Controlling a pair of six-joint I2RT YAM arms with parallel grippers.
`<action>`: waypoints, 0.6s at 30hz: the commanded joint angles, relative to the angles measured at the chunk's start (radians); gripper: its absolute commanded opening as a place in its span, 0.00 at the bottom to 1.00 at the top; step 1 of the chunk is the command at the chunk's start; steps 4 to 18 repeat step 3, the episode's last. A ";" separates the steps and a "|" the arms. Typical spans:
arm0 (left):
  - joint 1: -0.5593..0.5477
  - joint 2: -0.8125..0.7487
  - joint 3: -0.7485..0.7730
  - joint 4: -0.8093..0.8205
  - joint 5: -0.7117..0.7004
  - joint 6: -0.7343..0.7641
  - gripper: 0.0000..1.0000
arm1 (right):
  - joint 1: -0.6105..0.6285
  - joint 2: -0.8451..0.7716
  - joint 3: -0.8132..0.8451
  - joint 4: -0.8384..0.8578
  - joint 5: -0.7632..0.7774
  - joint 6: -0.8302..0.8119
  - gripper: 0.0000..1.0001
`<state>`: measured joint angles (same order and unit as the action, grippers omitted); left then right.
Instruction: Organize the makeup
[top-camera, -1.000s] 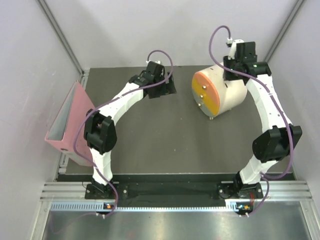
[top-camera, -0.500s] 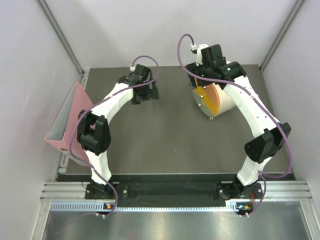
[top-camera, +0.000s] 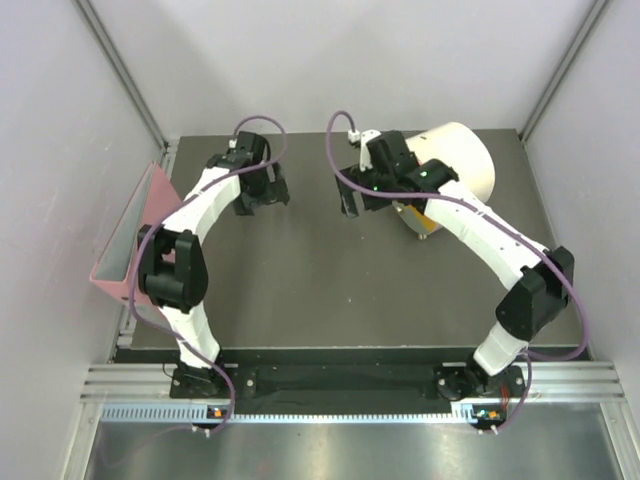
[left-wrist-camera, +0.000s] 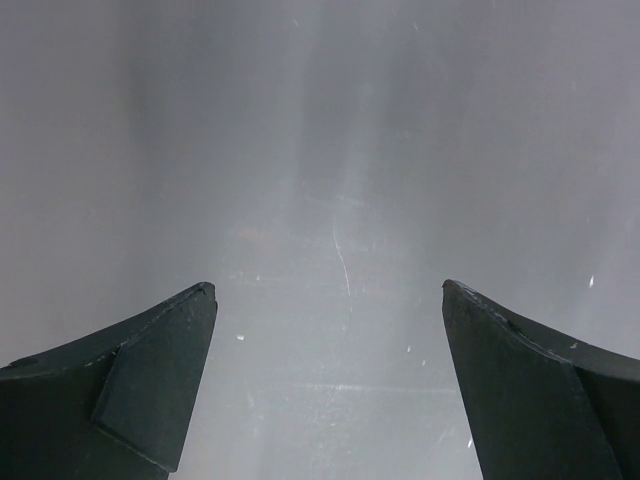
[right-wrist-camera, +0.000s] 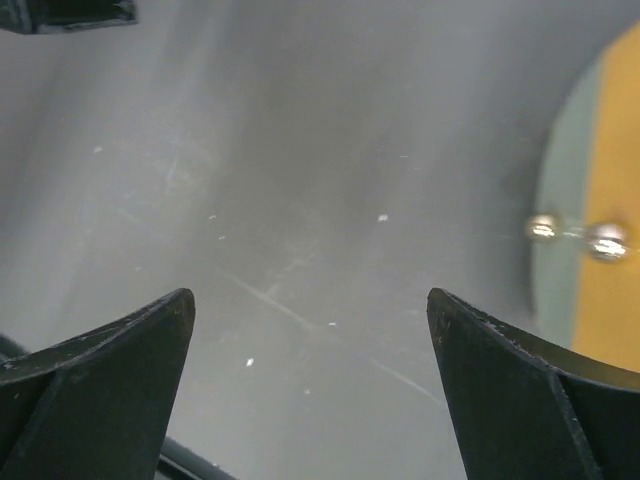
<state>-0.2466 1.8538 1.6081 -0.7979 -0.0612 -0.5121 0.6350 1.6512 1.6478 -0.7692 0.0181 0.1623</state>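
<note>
top view, table (top-camera: 330, 290): dark mat, arm bases at 6 o'clock.
top view, left gripper (top-camera: 264, 203): at 11 o'clock on the mat, pointing down at bare surface; nothing is seen in it.
top view, right gripper (top-camera: 356, 208): at 12 o'clock, near the left gripper but apart from it, just left of the box.
top view, cream box (top-camera: 462, 160): rounded body at 1 o'clock; its front faces 7 o'clock and is mostly hidden behind the right arm.
top view, pink binder (top-camera: 125, 250): at 9 o'clock, on the mat's left edge, standing beside the left wall.
top view, makeup: cannot be made out; its place cannot be told.
left wrist, jaws: the two dark fingers (left-wrist-camera: 150, 390) stand wide apart, with only scratched grey surface between them.
left wrist, makeup: none shows here.
right wrist, jaws: the fingers (right-wrist-camera: 100, 390) are spread wide and grip nothing, with bare mat between them.
right wrist, drawer front (right-wrist-camera: 612, 150): orange-yellow with a grey-green strip, at 3 o'clock of the frame.
right wrist, knobs (right-wrist-camera: 606, 241): two small shiny ones on that front, side by side.
right wrist, makeup: none shows here.
</note>
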 joint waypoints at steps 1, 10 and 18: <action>0.000 -0.096 -0.050 0.042 0.057 0.053 0.99 | 0.052 -0.048 -0.031 0.113 -0.015 0.052 1.00; 0.001 -0.093 -0.048 0.020 0.049 0.052 0.99 | 0.064 -0.048 -0.040 0.129 -0.010 0.063 1.00; 0.001 -0.093 -0.048 0.020 0.049 0.052 0.99 | 0.064 -0.048 -0.040 0.129 -0.010 0.063 1.00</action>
